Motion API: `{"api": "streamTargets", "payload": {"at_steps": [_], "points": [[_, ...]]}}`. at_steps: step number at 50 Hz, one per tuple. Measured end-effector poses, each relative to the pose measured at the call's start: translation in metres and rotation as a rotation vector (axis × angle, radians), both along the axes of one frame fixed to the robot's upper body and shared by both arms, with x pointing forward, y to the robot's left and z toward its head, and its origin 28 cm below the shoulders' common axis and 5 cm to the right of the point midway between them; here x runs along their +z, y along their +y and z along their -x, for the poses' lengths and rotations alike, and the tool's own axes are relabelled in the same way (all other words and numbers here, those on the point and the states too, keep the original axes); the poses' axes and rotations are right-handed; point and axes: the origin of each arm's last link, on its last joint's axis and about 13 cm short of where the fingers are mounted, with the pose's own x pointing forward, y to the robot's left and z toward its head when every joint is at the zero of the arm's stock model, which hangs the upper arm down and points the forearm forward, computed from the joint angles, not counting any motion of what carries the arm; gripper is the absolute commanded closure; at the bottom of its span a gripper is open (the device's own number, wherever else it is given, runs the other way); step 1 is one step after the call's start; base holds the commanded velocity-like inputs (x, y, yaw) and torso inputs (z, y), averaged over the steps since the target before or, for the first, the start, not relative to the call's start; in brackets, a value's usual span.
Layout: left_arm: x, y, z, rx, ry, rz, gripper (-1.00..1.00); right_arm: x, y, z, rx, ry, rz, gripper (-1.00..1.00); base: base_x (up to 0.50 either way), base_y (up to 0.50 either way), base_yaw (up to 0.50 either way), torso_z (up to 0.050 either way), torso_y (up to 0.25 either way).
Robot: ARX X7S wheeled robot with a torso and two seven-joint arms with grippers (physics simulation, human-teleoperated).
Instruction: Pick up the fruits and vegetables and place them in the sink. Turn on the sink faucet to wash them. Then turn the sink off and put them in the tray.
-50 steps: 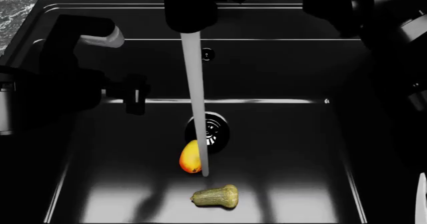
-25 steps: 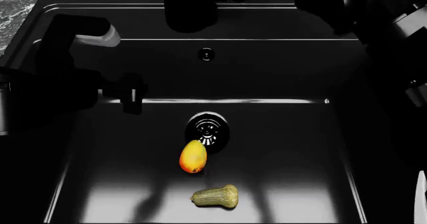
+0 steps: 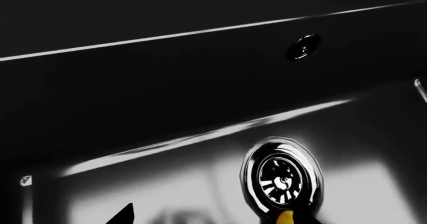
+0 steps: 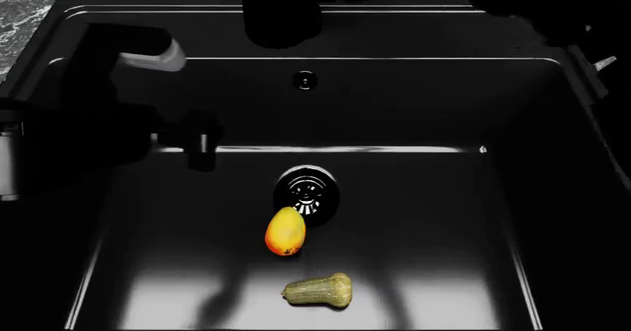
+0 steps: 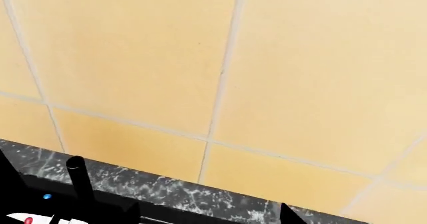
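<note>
The left tool (image 4: 202, 148) hangs over the sink's (image 4: 552, 220) left side; I cannot tell whether it or the right tool stands apart or together. The mango (image 4: 285, 231) lies beside the drain (image 4: 307, 190), the squash (image 4: 318, 291) near it, below the faucet (image 4: 282, 9).

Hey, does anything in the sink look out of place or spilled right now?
Nothing stands out. The mango and squash lie apart on the sink floor near the drain, with no water running.

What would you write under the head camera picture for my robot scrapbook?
A mango and a squash lie in the black sink near the drain, no water running from the faucet.
</note>
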Motion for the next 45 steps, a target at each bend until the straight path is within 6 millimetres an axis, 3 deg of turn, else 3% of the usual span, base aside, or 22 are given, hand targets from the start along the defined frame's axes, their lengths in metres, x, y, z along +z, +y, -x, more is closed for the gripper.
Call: {"api": "streamTargets", "payload": {"at_steps": [21, 32, 45], "points": [[0.004, -0.014, 0.003, -0.035, 0.019, -0.047, -1.0, 0.001, -0.031, 0.053, 0.072, 0.185, 0.071, -1.0, 0.0, 0.0, 0.0, 0.0, 0.0], [0.005, -0.02, 0.004, -0.048, 0.029, -0.073, -1.0, -0.007, -0.031, 0.082, 0.207, 0.353, 0.199, -1.0, 0.0, 0.0, 0.0, 0.0, 0.0], [0.005, -0.022, 0.002, -0.049, 0.038, -0.086, -1.0, -0.035, -0.023, 0.092, 0.352, 0.545, 0.335, -1.0, 0.0, 0.0, 0.0, 0.0, 0.0]]}}
